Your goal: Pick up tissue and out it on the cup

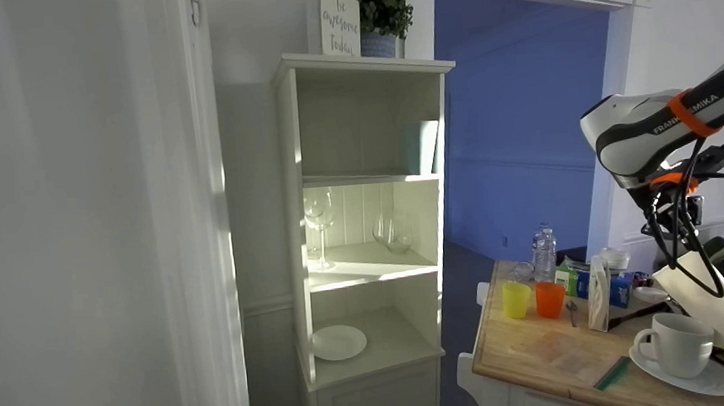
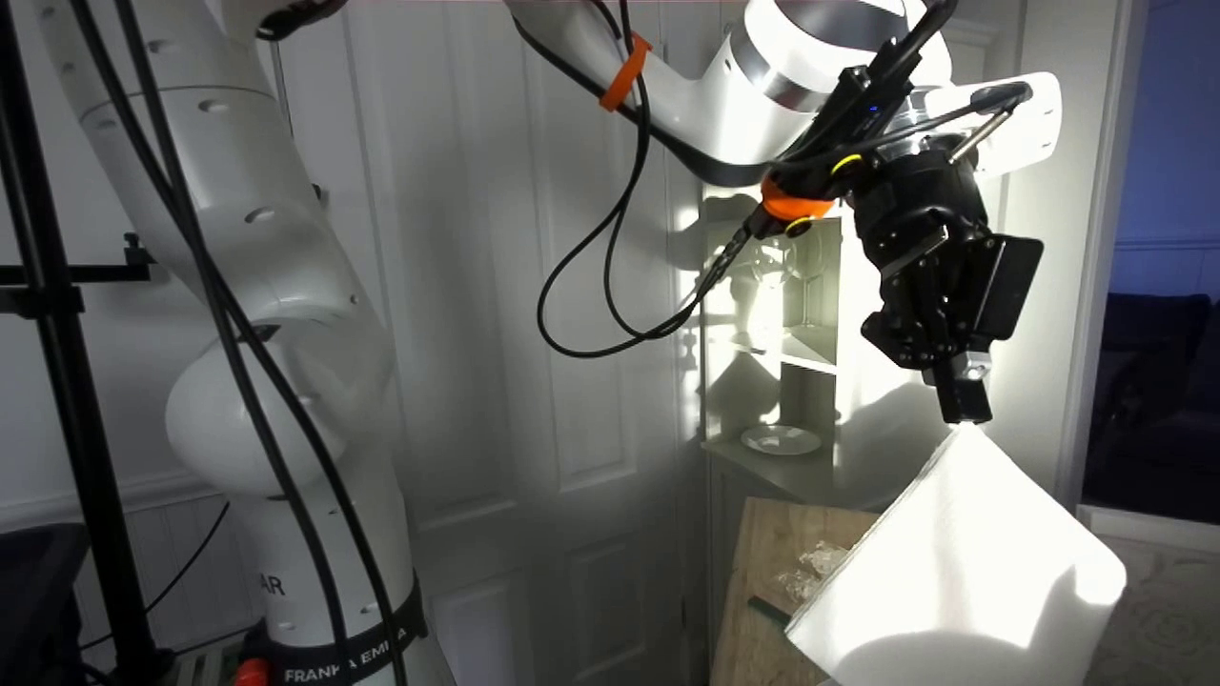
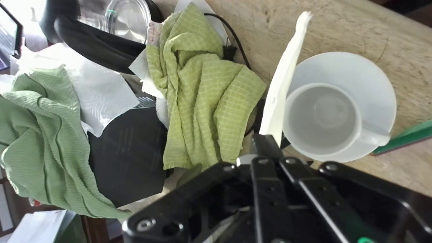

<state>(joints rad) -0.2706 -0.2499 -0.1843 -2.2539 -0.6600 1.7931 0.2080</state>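
In an exterior view, the black metal pincer (image 2: 965, 417) pinches the square white paper tissue (image 2: 963, 572); picking up looks done. In the wrist view, the tissue hangs beside the round white china cup (image 3: 322, 121); putting it on seems left to do.

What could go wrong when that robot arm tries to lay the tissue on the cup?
The gripper pinches the tissue by one corner, so it could swing or slip. In the wrist view it seems to hang beside the cup, not over its opening; let go there, it would probably miss. And if the gripper comes in too low, it might bump the cup, which stands on a saucer.
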